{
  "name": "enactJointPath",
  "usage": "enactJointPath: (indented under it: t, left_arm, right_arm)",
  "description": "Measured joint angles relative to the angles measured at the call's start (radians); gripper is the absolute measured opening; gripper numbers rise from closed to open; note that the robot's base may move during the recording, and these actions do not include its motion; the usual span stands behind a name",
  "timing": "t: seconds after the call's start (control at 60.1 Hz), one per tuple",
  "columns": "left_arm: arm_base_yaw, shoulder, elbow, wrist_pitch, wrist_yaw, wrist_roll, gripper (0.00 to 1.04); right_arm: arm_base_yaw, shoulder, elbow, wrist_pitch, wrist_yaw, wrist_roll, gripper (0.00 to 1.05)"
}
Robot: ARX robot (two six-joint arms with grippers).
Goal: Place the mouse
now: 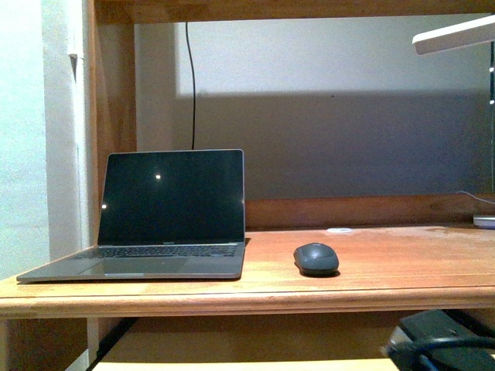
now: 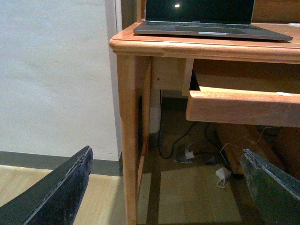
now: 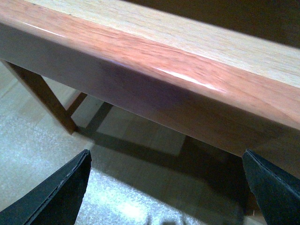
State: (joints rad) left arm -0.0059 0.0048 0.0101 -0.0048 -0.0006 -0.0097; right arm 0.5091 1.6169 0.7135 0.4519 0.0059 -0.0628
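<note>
The mouse point(image 1: 316, 258) is sitting on the wooden desk point(image 1: 402, 270), just to the right of the open laptop point(image 1: 166, 216) and apart from it, with a small white disc point(image 1: 339, 230) lying further back near the rear board. Nothing is touching the mouse. The left gripper point(image 2: 166, 187) is hanging low beside the desk leg, its 2 fingers point(image 2: 61, 187) spread wide with only floor and cables between them. The right gripper point(image 3: 166, 187) is waiting under the edge of a wooden board, its 2 fingers point(image 3: 56, 192) also spread apart and holding nothing; a dark part of that arm is showing at the lower right of the front view. The mouse is looking light and rigid, I would judge, with a matte shell that should not be too slippery, though its low domed back is offering little to catch. Squeezing across its 2 long sides, near the middle, is probably the safest hold.
</note>
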Motion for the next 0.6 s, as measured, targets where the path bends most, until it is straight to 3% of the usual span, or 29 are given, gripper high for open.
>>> enactJointPath:
  t: [0.333,0.599]
  left_arm:
    - [0.000,0.000,0.000,0.000,0.000,0.000,0.97]
    - [0.000,0.000,0.000,0.000,0.000,0.000,0.97]
  right_arm:
    - [0.069,0.254,0.315,-0.047,0.130,0.047,0.97]
    - [0.089,0.301,0.377,-0.051,0.159,0.073,0.97]
